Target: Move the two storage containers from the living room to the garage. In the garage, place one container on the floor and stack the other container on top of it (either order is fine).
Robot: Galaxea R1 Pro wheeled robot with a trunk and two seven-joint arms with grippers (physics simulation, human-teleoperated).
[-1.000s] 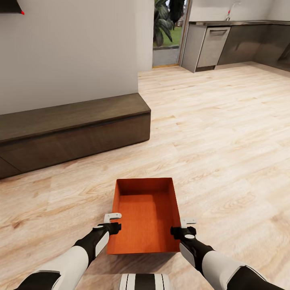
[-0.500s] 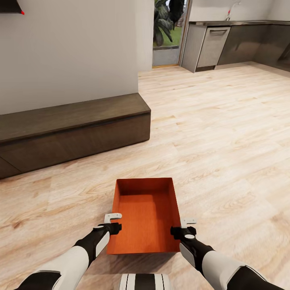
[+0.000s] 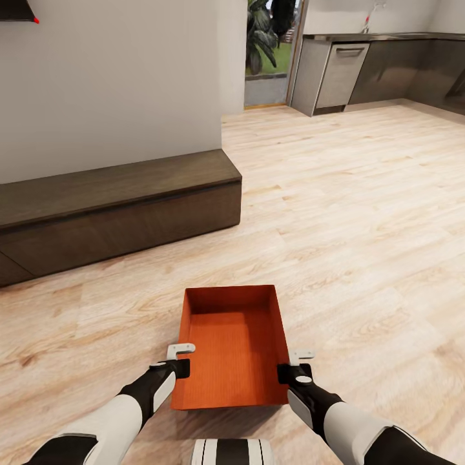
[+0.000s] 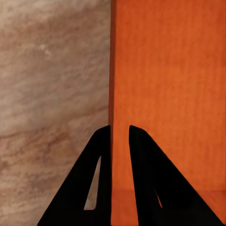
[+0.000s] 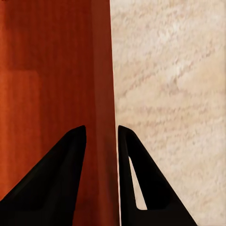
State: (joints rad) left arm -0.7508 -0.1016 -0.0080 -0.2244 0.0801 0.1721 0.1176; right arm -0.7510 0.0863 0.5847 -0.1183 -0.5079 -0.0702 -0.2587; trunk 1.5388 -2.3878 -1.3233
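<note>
Left gripper (image 3: pixel 183 359): fingers (image 4: pixel 96 155) straddle the left long wall of the bin (image 3: pixel 231 345), one inside and one outside, closed down to the wall's thickness — clamped on it. Same seen in the left wrist view, where the left gripper (image 4: pixel 119 136) has the orange wall edge running up between its two dark fingers.

Right gripper (image 3: pixel 296 363): mirrored grip on the right long wall; in the right wrist view the right gripper (image 5: pixel 101 136) pinches the wall between both fingers (image 5: pixel 66 160), narrow gap filled by plastic.

Bin: orange-red, open top, nothing inside, finely ribbed. It sits between the two forearms, just ahead of the robot's trunk, over the light wood-plank floor (image 3: pixel 361 245) — whether it touches the planks cannot be told.

Further out: low dark cabinet (image 3: pixel 116 206) along a pale wall on the left, well apart from the bin. Beyond, grey kitchen units (image 3: pixel 361 64) and a doorway with green plants (image 3: pixel 263 35).
</note>
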